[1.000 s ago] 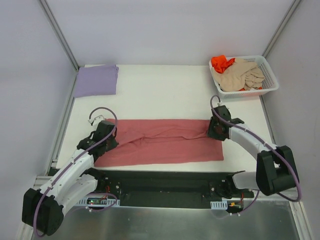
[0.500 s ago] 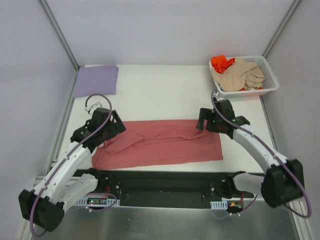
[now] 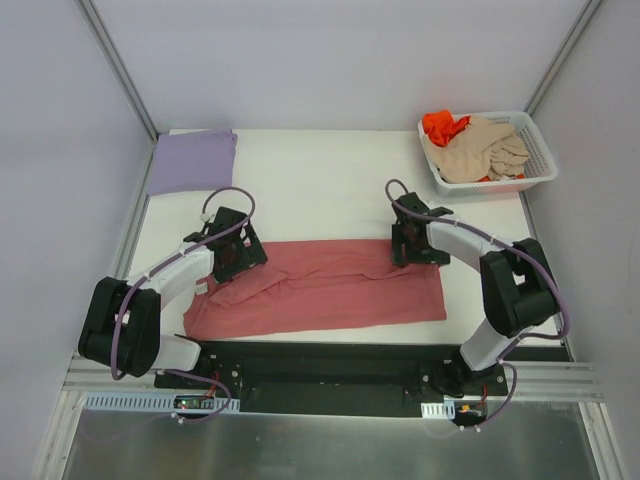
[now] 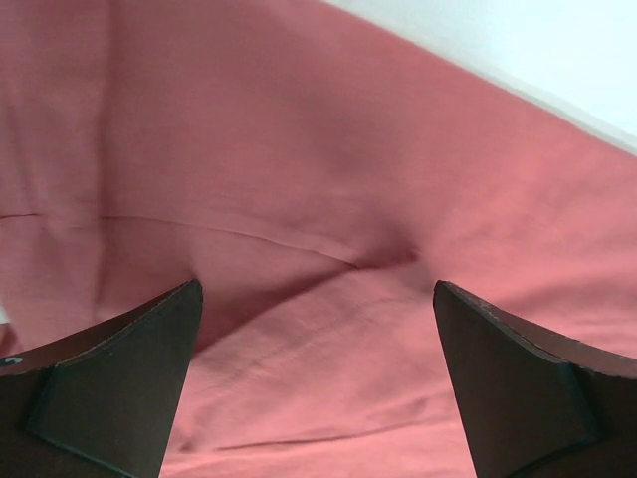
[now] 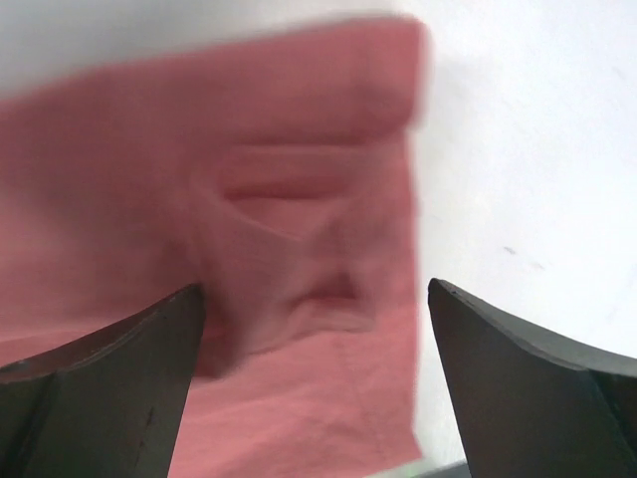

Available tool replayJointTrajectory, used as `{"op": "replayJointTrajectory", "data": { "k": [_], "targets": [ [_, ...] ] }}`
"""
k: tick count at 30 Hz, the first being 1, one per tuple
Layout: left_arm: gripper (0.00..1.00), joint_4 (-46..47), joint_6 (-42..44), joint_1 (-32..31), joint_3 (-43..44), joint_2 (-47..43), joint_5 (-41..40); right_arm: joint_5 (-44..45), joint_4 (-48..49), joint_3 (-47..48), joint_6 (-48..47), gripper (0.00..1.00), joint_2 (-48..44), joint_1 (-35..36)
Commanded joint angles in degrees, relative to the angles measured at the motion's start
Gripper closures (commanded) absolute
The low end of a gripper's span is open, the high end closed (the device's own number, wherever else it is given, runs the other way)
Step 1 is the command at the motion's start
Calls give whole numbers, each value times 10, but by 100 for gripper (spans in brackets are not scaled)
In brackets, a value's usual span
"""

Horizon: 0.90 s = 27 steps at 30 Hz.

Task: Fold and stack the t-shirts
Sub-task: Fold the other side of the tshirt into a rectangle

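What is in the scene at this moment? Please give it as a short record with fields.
red t-shirt: folded into a long band, lying wrinkled on the near part of the table
purple t-shirt: folded, at the far left corner
basket: far right; holds the beige t-shirt and the orange t-shirt, both crumpled
left claw: open, over the red t-shirt's left end, holding nothing
right claw: open, over its right end, holding nothing
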Motion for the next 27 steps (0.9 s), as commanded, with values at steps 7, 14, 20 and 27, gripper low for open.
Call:
{"op": "replayJointTrajectory", "data": {
  "k": [7, 14, 20, 27],
  "targets": [
    [1, 27, 15, 52, -49, 0, 3, 99, -107, -128, 78, 4, -233, -162],
    [1, 27, 40, 53, -30, -16, 54, -62, -23, -172, 38, 4, -372, -189],
    [1, 30, 55, 52, -24, -36, 108, -371, 191, -230, 34, 4, -358, -152],
    [1, 33, 77, 31, -30, -14, 187, -361, 198, -178, 23, 4, -178, -75]
  ]
}}
